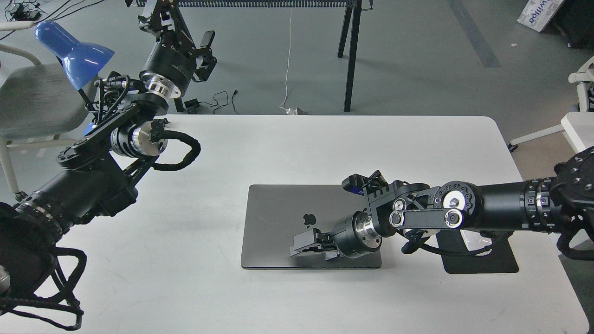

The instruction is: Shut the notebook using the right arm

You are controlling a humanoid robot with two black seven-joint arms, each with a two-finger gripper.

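Nearest: left arm [69,195], gripper [204,55] raised clear, fingers apart. Notebook [287,218] lid-down, flat on surface [185,287]. Right gripper [308,243] low over lid (fingers seemingly together). Risk: pressing harder, scratching lid.

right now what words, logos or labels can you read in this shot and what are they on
"willoo", as far as it reads: partly cut off, on the white box on the floor at top right.
Apple logo, a sign without words: on the closed laptop lid.
White lettering on the left tool: too small to read.
Right tool, resting over the lid: no readable text.
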